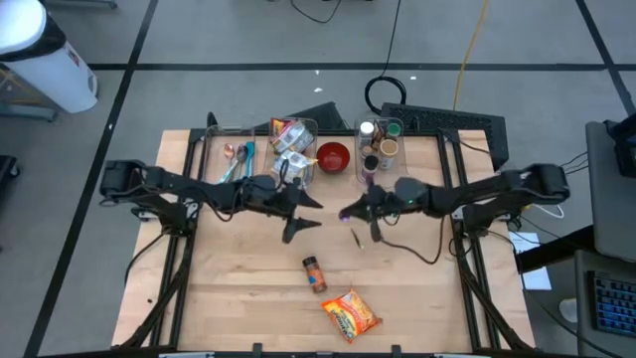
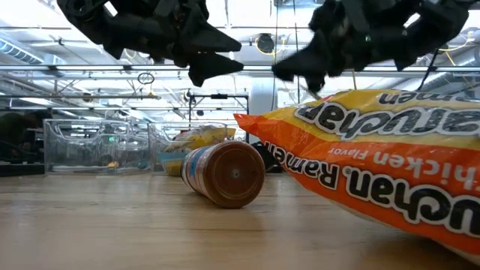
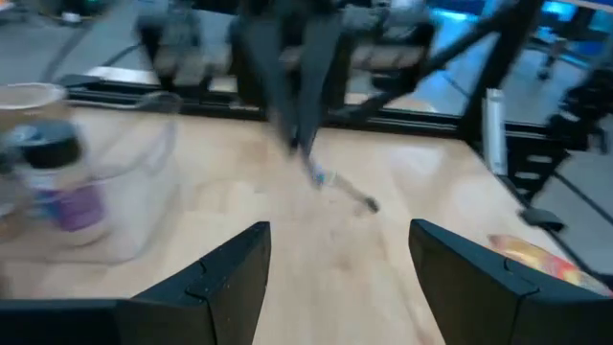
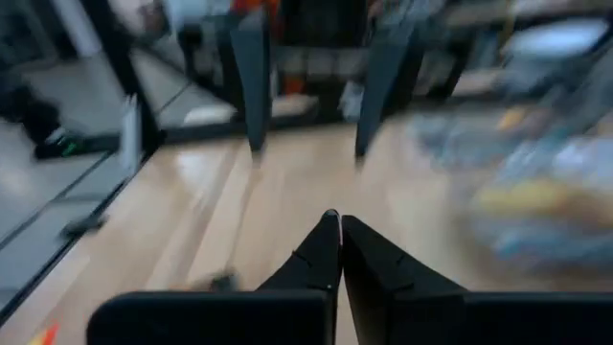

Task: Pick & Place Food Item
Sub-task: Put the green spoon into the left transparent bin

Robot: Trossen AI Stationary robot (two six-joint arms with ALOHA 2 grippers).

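Lying on bare wood, cylindrical spice jar [image 1: 314, 273], crinkly ramen packet [image 1: 351, 314]

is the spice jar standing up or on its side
On its side: the spice jar lies on the table, one round end facing the low camera, beside the ramen packet.

Wooden table [image 1: 238, 288]: jar [image 1: 314, 274], ramen packet [image 1: 351, 314]

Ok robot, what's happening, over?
Left gripper open, right gripper shut on a thin item, both above table. Orange ramen packet and brown spice jar untouched. Nothing blocking.
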